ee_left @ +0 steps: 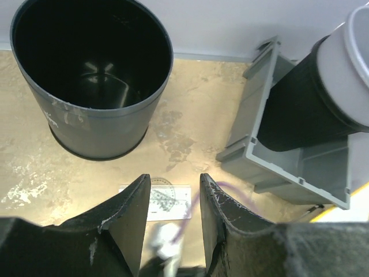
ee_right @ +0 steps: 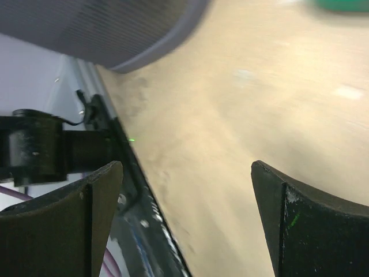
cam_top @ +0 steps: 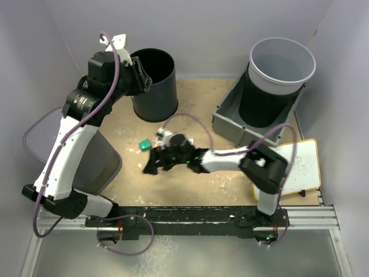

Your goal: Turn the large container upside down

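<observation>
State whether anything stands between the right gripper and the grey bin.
Nothing visible does. Only bare table lies between the right gripper and the grey bin; the green block sits off to one side.

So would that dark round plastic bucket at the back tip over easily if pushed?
Probably fairly easily: the dark grey round plastic bucket stands upright and empty, so it likely weighs little. Its thin-looking wall may flex when squeezed. On its side, the round shape would likely roll.

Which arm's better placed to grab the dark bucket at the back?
Left, I think: the left gripper sits beside the dark bucket's rim, empty; the right gripper is low over the table, pointing away.
</observation>
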Motion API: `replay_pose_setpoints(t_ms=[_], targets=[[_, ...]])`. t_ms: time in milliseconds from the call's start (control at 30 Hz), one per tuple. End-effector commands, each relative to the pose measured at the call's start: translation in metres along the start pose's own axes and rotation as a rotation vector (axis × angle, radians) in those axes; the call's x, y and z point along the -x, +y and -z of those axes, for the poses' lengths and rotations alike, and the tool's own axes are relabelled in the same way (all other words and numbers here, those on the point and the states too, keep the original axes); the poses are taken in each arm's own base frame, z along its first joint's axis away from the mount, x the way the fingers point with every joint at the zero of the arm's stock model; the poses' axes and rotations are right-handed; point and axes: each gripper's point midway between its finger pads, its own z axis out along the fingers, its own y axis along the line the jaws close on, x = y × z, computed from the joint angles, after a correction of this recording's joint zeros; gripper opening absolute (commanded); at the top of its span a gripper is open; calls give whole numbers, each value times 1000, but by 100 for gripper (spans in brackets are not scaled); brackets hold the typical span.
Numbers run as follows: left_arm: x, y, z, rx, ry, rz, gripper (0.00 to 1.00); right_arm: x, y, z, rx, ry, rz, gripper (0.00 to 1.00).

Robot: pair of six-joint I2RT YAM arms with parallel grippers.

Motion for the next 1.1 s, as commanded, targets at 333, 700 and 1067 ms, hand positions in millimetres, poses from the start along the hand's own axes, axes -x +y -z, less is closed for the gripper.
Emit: replay_pose_setpoints(t_ms=[333, 700, 1067], targets=[[3, 4, -132, 102, 22, -169, 55, 41, -59, 226, -542, -278, 79, 99], [-49, 8, -214, 80, 157, -269, 58, 52, -52, 282, -646, -388, 70, 100], [-63, 2, -226, 40, 187, -243, 0, 57, -51, 289, -667, -415, 60, 100]])
